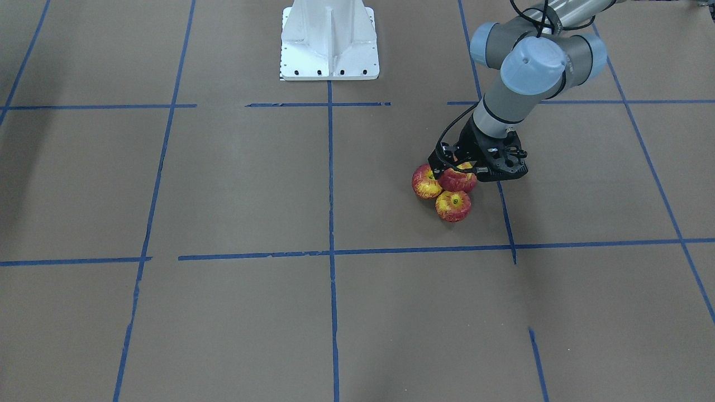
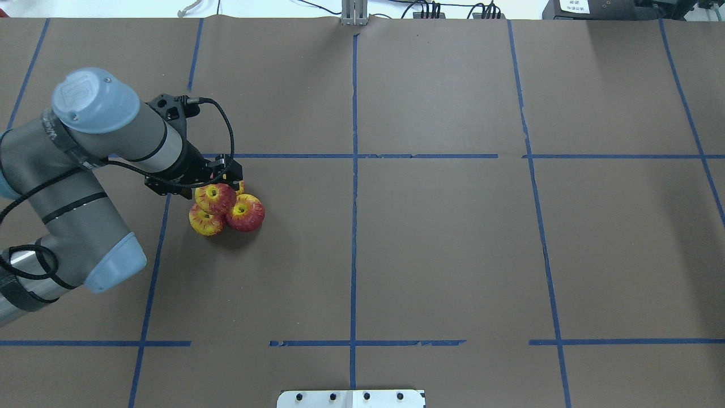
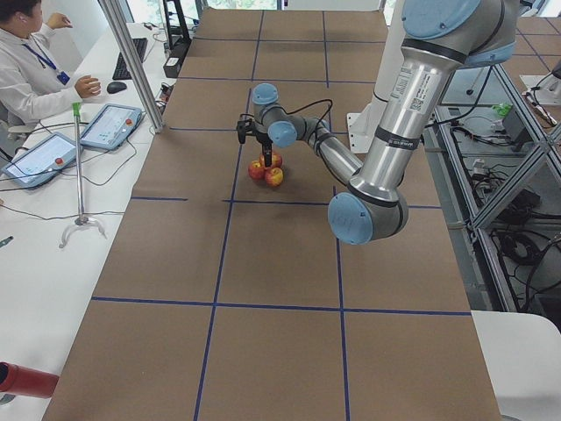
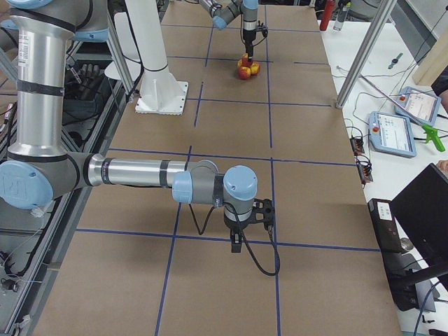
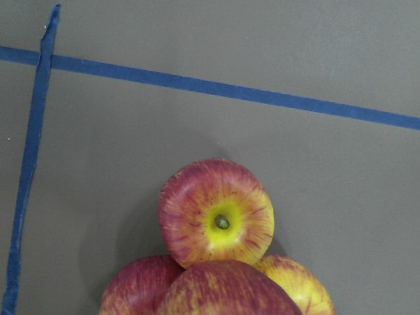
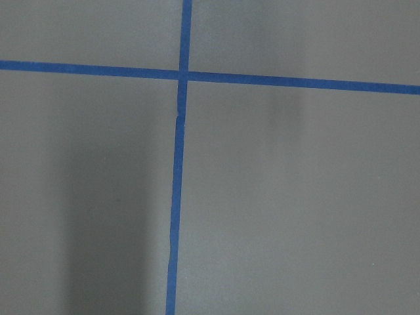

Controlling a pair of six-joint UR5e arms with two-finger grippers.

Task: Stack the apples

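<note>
Four red-and-yellow apples sit in one cluster on the brown table. Three lie on the table: one (image 2: 205, 222), one (image 2: 247, 213) and one (image 2: 240, 186) mostly hidden under the gripper. The fourth apple (image 2: 214, 198) rests on top of them; it also shows in the front view (image 1: 458, 180). My left gripper (image 2: 222, 182) reaches down over the cluster and is open. My right gripper (image 4: 236, 241) hangs over bare table far from the apples; it shows only in the exterior right view, so I cannot tell whether it is open or shut.
The white robot base plate (image 1: 329, 39) stands at the table's robot-side edge. Blue tape lines (image 1: 332, 252) grid the brown paper. An operator (image 3: 26, 70) and tablets (image 3: 110, 127) are at a side desk beyond the table's far edge.
</note>
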